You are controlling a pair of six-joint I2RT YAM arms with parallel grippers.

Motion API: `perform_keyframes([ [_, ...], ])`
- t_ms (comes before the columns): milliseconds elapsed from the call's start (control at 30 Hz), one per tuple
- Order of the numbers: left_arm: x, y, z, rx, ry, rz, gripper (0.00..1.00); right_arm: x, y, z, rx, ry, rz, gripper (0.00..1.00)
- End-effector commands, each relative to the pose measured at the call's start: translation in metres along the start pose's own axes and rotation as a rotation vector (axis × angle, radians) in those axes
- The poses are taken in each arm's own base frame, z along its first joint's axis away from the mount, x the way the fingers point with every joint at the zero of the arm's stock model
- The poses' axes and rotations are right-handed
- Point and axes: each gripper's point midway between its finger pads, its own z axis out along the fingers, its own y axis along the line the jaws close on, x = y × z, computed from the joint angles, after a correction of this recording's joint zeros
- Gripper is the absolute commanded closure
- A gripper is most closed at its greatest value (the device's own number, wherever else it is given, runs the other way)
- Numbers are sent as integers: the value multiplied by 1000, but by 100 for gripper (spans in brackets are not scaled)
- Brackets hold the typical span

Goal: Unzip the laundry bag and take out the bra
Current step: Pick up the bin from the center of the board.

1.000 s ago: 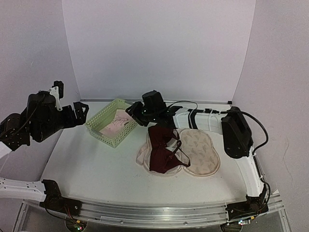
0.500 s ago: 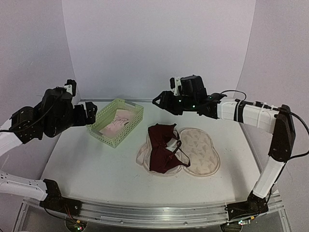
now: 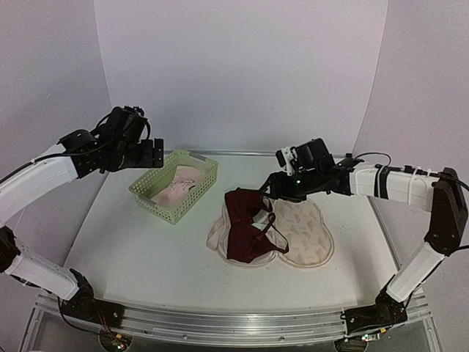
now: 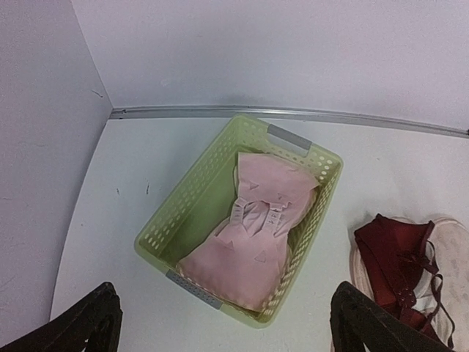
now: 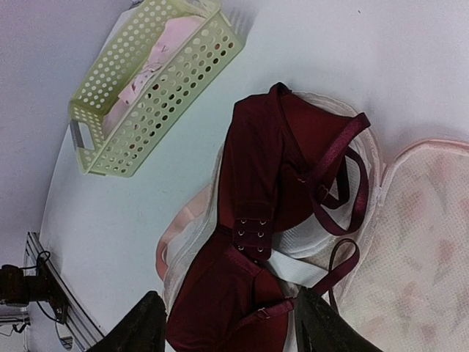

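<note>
since a second ago the right gripper (image 3: 278,191) has been brought back over the bra (image 3: 245,227), jaws parted, empty; left gripper (image 3: 152,155) wide open. the bra, laid on the laundry bag (image 3: 304,231), is judged soft and limp; its band is best pinched.

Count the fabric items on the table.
3: the bra lies on the opened bag mid-table, and a pink cloth sits in the basket at back left. More could be hidden under them.

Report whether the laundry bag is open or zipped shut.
Open: the laundry bag lies unfolded in two halves, the bra resting atop one half.
</note>
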Motion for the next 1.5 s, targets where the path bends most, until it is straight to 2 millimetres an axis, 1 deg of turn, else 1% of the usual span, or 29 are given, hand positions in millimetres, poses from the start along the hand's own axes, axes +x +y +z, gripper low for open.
perform_keyframes([
  [0,-31,7,40,-55,-5,15,1,-16,29,-31,-95,-77,-102,38],
  [100,-36,22,82,-122,40,4,1,-10,30,-35,-113,-68,-125,38],
  [200,-22,38,132,-156,128,-8,1,-5,36,-40,-149,-57,-138,38],
  [300,-2,46,171,-181,204,3,1,-3,40,-52,-166,-73,-161,38],
  [367,6,51,192,-187,239,4,1,-3,42,-60,-170,-90,-177,37],
  [433,11,59,212,-195,266,5,1,0,42,-63,-176,-89,-186,37],
  [500,10,64,228,-187,279,5,1,4,41,-64,-182,-85,-190,37],
  [600,11,63,246,-133,303,12,1,9,42,-65,-197,-76,-196,37],
  [700,14,62,260,-75,337,16,2,11,40,-63,-192,-75,-196,37],
  [800,22,63,269,-27,376,25,5,13,37,-56,-187,-57,-186,37],
  [900,36,58,273,29,418,45,7,14,35,-46,-182,-34,-168,38],
  [1067,56,50,273,93,471,66,12,17,36,-32,-203,5,-139,40],
  [1133,63,48,274,107,489,73,17,18,36,-28,-207,12,-131,41],
  [1233,72,50,276,99,512,83,26,19,35,-25,-212,16,-119,42],
  [1300,75,53,278,91,520,83,31,20,34,-22,-209,22,-109,42],
  [1467,80,57,281,81,531,80,47,22,31,-12,-202,42,-87,45],
])
